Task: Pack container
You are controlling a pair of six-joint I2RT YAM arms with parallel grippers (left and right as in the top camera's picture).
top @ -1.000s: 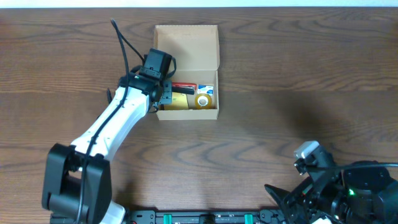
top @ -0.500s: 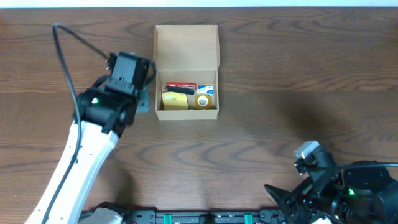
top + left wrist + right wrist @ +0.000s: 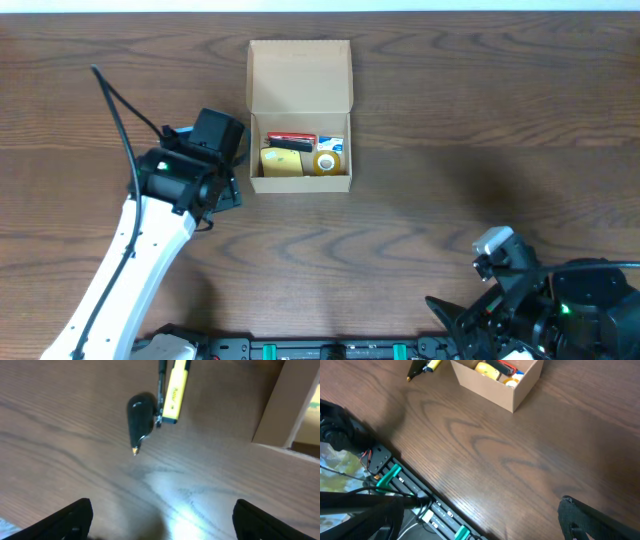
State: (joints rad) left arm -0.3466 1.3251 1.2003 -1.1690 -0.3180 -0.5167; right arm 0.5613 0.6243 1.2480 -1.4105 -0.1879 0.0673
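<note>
The box (image 3: 300, 78) sits on the wooden surface (image 3: 480, 120) with its flap lid laid back on the far side. Its contents are crowded and hard to sort out: a yellow block (image 3: 281, 162), a red strip (image 3: 292, 137) behind it and a tape roll (image 3: 325, 162) beside it. A blue-and-white scrap in the back corner is too small to name. The left wrist view catches only one cardboard corner of the box, cut off at the right edge.

From above, the left arm (image 3: 145, 240) covers the spot just left of the box. The wrist views show a yellow pen (image 3: 175, 390) lying there beside a black pointed shape (image 3: 139, 415), too blurred to identify.

The left fingers (image 3: 72, 519) are spread wide and hold nothing. They hang over the surface left of the box, apart from it, with the pen ahead of them and untouched. The right fingers (image 3: 600, 520) are also wide apart and empty, well away from the box on its near right side. A rail with green clips (image 3: 395, 476) runs along the near edge of the surface.
</note>
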